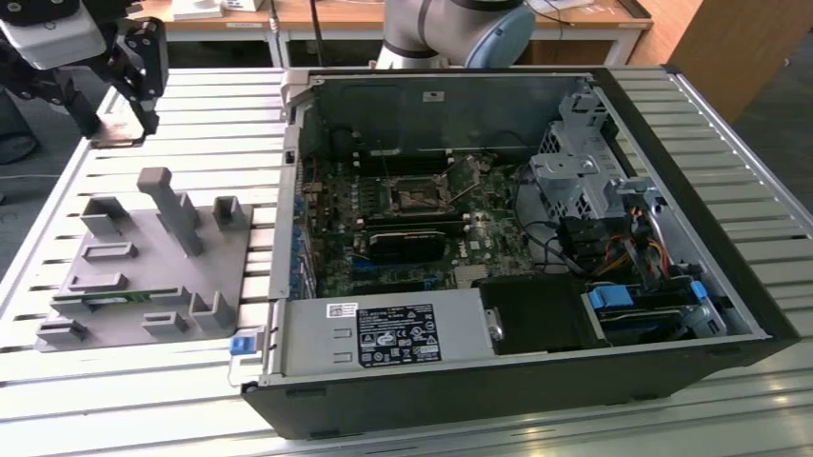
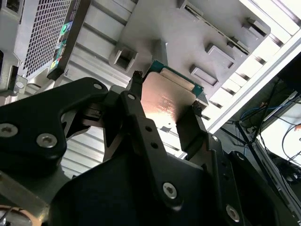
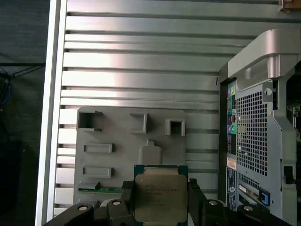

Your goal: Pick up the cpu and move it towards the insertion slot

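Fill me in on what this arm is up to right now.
The gripper is shut on the cpu, its two black fingers pinching the chip's opposite edges in both wrist views. It hangs above the slatted table, over the grey parts holder, beside the open computer case. In the exterior view the gripper sits at the far left, well apart from the insertion slot on the green board inside the case.

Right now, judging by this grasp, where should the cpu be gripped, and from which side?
By two opposite edges, coming from above its flat face. The cpu is a thin square plate, and the gripper is shut on it that way: fingertips on opposite rims, metal top left bare.
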### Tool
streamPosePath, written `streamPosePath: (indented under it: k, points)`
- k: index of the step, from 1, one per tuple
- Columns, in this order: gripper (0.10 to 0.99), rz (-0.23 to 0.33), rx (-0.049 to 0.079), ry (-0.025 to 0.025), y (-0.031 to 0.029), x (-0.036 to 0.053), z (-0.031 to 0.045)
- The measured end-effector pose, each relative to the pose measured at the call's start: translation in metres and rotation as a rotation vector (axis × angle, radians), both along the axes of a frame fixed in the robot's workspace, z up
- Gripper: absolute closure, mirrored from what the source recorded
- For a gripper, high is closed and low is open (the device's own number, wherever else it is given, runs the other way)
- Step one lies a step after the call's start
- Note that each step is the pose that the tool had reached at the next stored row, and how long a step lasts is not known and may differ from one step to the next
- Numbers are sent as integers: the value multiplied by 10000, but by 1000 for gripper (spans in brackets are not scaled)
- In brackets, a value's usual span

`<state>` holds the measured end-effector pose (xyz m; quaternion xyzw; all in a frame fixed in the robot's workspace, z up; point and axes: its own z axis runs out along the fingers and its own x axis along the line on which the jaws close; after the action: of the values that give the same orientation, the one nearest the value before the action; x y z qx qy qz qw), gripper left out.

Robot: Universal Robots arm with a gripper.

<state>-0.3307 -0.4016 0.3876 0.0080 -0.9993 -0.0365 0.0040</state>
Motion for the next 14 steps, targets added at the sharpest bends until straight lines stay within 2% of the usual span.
streamPosePath:
  k: [14]
  points:
    - [545,0,0,0,0,221,0]
